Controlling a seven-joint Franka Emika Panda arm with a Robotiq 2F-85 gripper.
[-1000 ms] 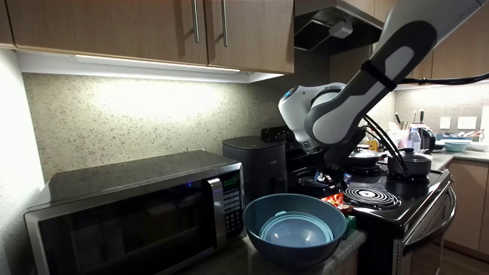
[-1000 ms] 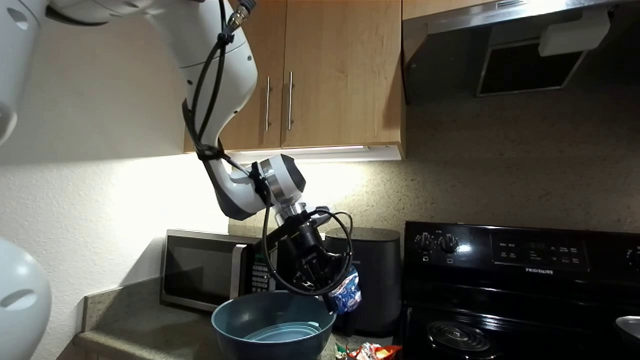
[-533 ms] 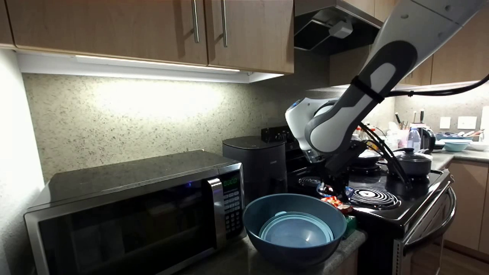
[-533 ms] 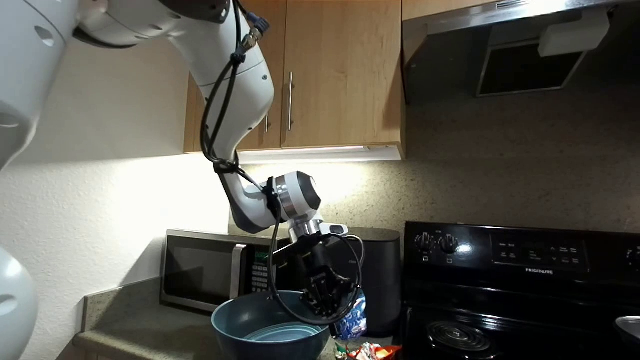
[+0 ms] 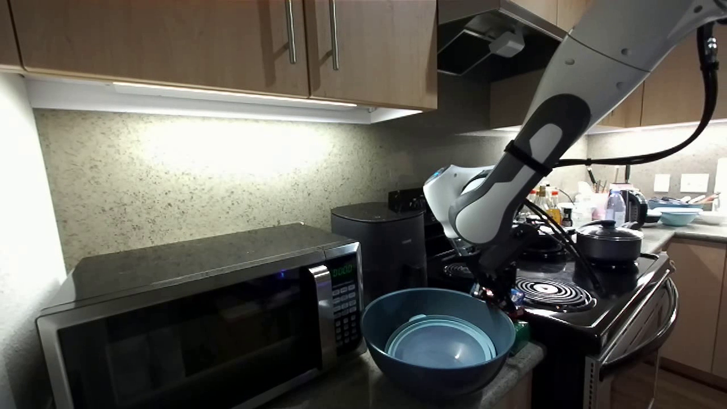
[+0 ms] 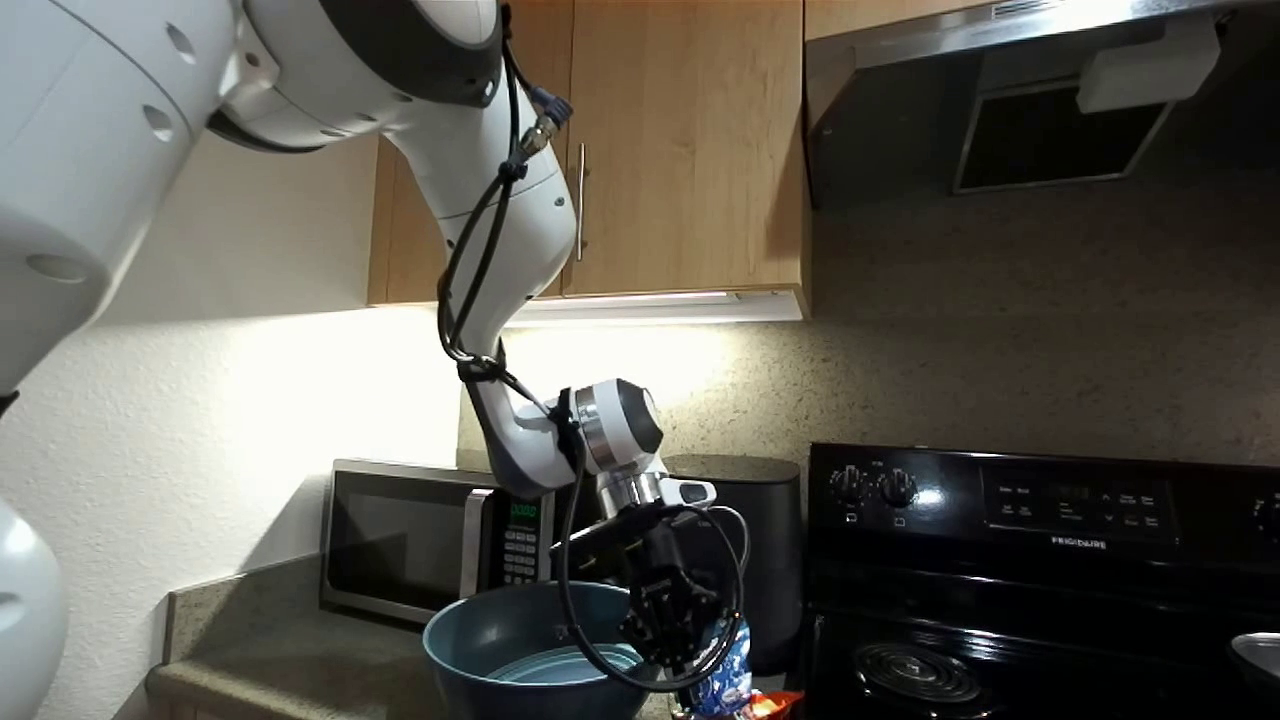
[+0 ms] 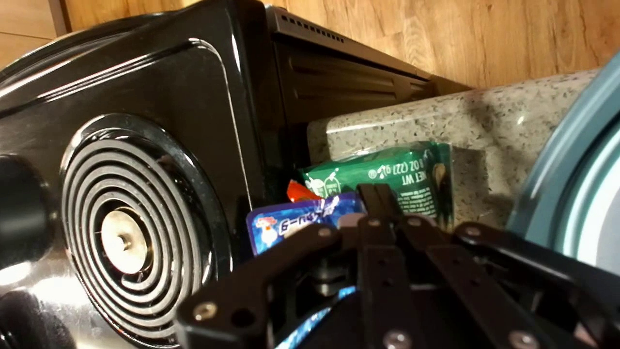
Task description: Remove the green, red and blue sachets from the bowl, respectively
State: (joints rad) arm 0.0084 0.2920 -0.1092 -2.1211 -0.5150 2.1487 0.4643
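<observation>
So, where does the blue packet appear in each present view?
In an exterior view: blue packet, below and right of centre, mostly hidden.
In an exterior view: blue packet, near the bottom, right of centre.
In the wrist view: blue packet, just below centre, in the gripper.
Shared landmark: the big bowl, left of the packet in both exterior views, right of it in the wrist view.

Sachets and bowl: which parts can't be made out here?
The blue sachet: much of it is hidden by the gripper in the wrist view.
The red sachet: only a corner clears the blue sachet in the wrist view.
The green sachet: partly behind the bowl in an exterior view.
The bowl: cut off by the wrist view's right edge.
</observation>
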